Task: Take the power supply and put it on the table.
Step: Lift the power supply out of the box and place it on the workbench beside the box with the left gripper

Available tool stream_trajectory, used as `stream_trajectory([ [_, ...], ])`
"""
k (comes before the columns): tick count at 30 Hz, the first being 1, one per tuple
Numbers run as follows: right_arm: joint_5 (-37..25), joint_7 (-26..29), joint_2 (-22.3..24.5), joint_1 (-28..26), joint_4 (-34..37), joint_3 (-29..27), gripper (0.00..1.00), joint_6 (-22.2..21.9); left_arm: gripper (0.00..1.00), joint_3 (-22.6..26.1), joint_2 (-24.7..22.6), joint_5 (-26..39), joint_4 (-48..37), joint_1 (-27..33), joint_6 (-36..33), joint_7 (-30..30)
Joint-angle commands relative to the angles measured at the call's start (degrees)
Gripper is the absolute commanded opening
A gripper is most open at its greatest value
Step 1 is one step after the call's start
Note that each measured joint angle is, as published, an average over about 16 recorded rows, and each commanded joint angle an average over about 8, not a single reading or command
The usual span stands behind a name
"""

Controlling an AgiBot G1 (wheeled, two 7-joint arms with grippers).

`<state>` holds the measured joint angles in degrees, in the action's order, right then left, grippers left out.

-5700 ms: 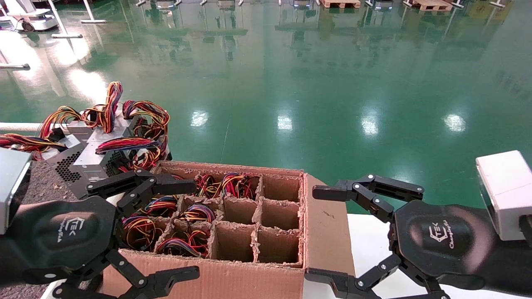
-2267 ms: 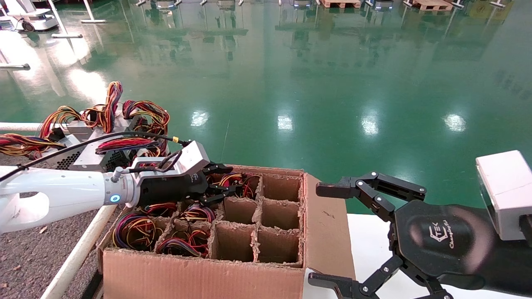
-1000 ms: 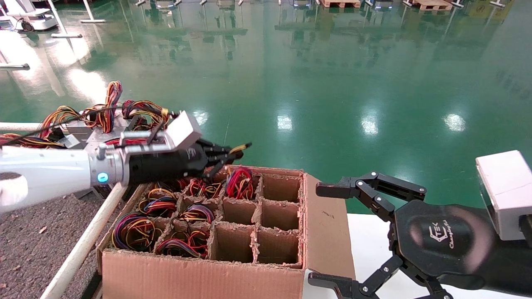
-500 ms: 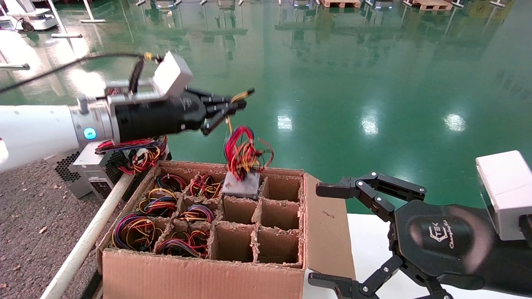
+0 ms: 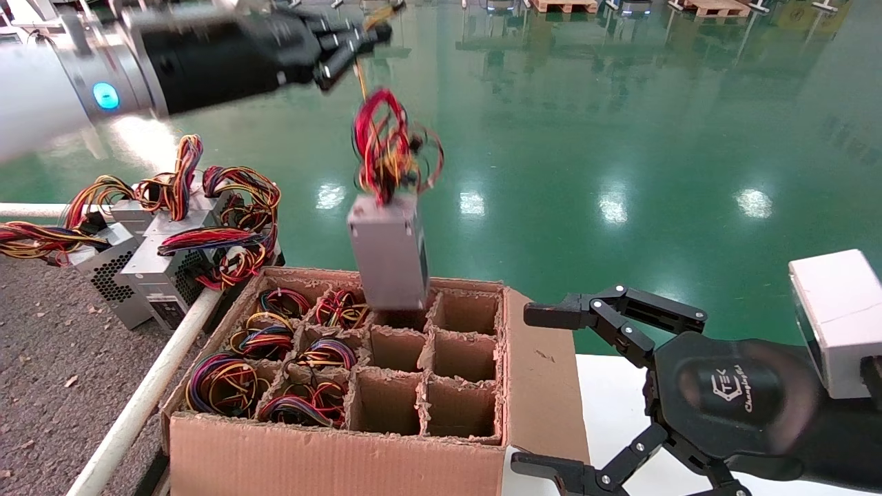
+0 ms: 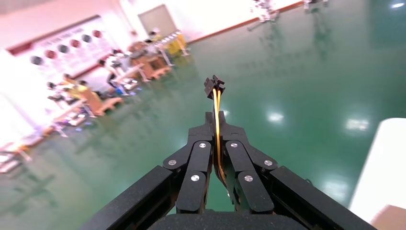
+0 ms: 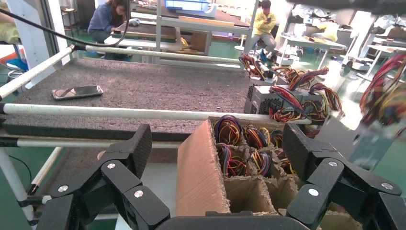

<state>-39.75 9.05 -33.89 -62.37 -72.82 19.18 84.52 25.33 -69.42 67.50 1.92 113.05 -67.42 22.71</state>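
Observation:
A silver-grey power supply (image 5: 387,251) hangs upright over the carton's back row, its lower end just at a cell's mouth. Its red and yellow wire bundle (image 5: 389,148) trails up to my left gripper (image 5: 375,27), high at the top left. That gripper (image 6: 216,117) is shut on two yellow wires (image 6: 217,103) ending in a black connector (image 6: 213,86). In the right wrist view the hanging power supply (image 7: 364,143) shows blurred at the far edge. The dark speckled table (image 5: 41,386) lies left of the carton. My right gripper (image 5: 544,393) is parked open at the lower right.
The brown carton (image 5: 331,455) has divider cells, several holding coiled wires (image 5: 227,382). Other power supplies (image 5: 151,262) lie on the table's far part, behind a white rail (image 5: 138,406). A phone (image 7: 76,92) rests on the table (image 7: 143,86). A white surface (image 5: 613,406) lies under my right arm.
My left gripper reached into the carton, shut on two wires and rose. The power supply has come up out of its back cell and now hangs above it. The right arm stayed still.

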Motion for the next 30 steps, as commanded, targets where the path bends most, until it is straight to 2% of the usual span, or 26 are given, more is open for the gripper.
stream_trajectory([
  [1, 0.0, 0.0, 0.0, 0.0, 0.0, 0.0, 1.0, 0.0, 0.0, 0.1, -0.1, 0.1, 0.0, 1.3, 1.4, 0.0],
  [10, 0.0, 0.0, 0.0, 0.0, 0.0, 0.0, 1.0, 0.0, 0.0, 0.7, 1.4, 1.3, -0.3, 7.9, 10.7, 1.4],
  [20, 0.0, 0.0, 0.0, 0.0, 0.0, 0.0, 1.0, 0.0, 0.0, 2.9, 5.2, 4.6, -1.6, 13.4, 21.2, 3.7],
  [30, 0.0, 0.0, 0.0, 0.0, 0.0, 0.0, 1.0, 0.0, 0.0, 5.2, 10.7, 8.0, -2.1, 15.9, 25.8, 5.9],
])
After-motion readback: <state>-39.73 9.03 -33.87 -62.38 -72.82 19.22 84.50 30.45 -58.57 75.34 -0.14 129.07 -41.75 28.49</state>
